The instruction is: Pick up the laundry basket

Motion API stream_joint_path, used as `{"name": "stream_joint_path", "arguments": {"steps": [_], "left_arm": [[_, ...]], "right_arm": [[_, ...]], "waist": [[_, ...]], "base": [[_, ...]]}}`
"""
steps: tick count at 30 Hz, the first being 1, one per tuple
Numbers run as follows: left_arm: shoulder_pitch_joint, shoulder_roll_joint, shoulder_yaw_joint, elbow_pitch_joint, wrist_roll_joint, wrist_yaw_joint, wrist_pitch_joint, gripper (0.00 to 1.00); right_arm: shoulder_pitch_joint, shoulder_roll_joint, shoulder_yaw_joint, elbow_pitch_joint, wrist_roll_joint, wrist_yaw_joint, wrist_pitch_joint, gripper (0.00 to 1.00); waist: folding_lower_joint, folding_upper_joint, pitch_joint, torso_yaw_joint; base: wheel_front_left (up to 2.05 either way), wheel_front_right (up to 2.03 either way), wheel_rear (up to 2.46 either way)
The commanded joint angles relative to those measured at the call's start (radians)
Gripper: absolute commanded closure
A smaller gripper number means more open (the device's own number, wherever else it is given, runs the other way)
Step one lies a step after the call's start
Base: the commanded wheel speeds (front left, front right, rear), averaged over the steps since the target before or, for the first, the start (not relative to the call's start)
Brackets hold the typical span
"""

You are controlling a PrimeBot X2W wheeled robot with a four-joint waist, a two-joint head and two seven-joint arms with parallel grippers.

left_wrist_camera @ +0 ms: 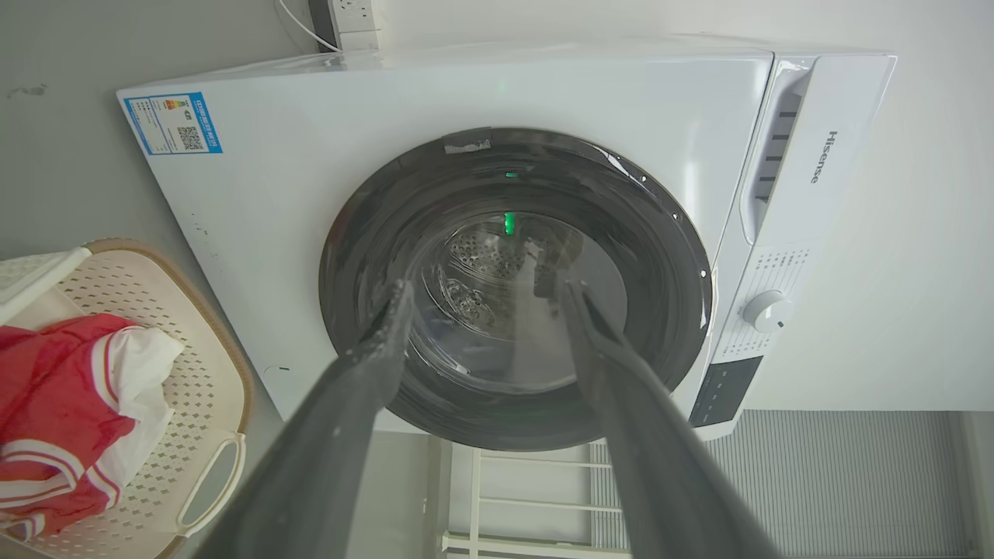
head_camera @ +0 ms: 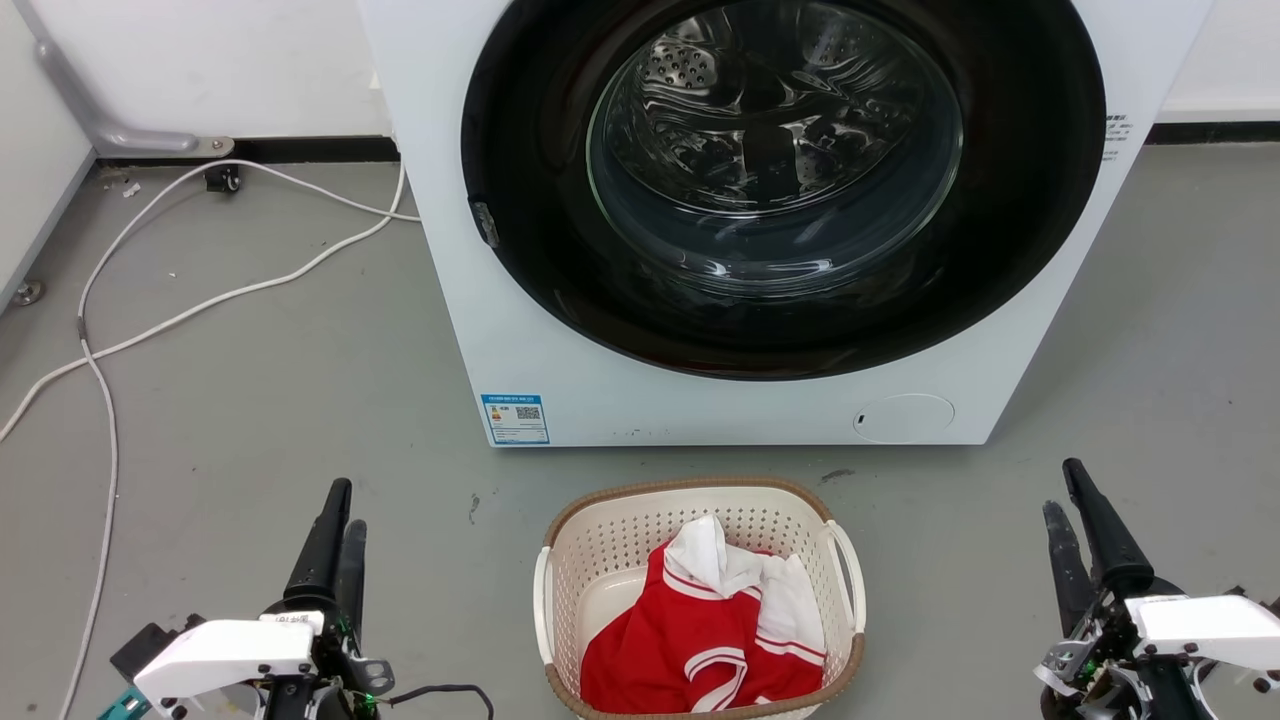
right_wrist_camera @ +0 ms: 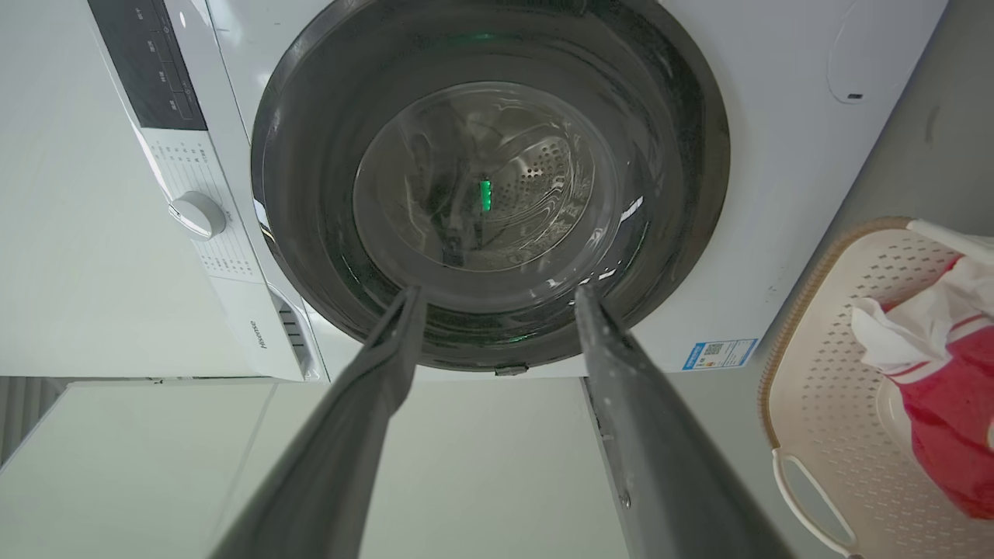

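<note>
Cream perforated plastic under a brown woven-look rim: laundry basket (head_camera: 620, 540), on the floor just in front of the washing machine (head_camera: 560, 380), below its round glass door. Holds a red and white garment (head_camera: 700, 640), loosely heaped. Left tool (head_camera: 348, 505) and right tool (head_camera: 1061, 487) off the machine's front corners, both spread open, gripping nothing. Likely risks: catching cloth instead of the white side handles (head_camera: 856, 585); lifting unevenly and tipping the load; knocking the basket against the machine.
</note>
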Motion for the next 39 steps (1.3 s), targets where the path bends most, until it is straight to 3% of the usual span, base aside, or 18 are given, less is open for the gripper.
{"name": "stream_joint_path", "arguments": {"steps": [1, 25, 39], "left_arm": [[-0.014, 0.004, 0.008, -0.03, 0.045, 0.0, -0.016, 0.0], [0.022, 0.005, -0.01, -0.133, 0.483, 0.045, -0.115, 0.0], [0.051, 0.006, -0.036, -0.154, 0.731, 0.051, -0.164, 0.0]], "right_arm": [[-0.016, -0.002, 0.001, -0.028, -0.054, 0.0, -0.017, 0.0], [0.023, -0.003, 0.047, -0.141, -0.61, 0.0, -0.116, 0.0], [0.051, -0.004, 0.062, -0.161, -0.861, 0.0, -0.165, 0.0]], "waist": [[0.0, 0.0, 0.0, 0.0], [0.0, 0.0, 0.001, 0.006], [0.0, 0.0, -0.002, 0.009]], "base": [[0.0, 0.0, 0.0], [0.0, 0.0, 0.0], [0.0, 0.0, 0.0]]}}
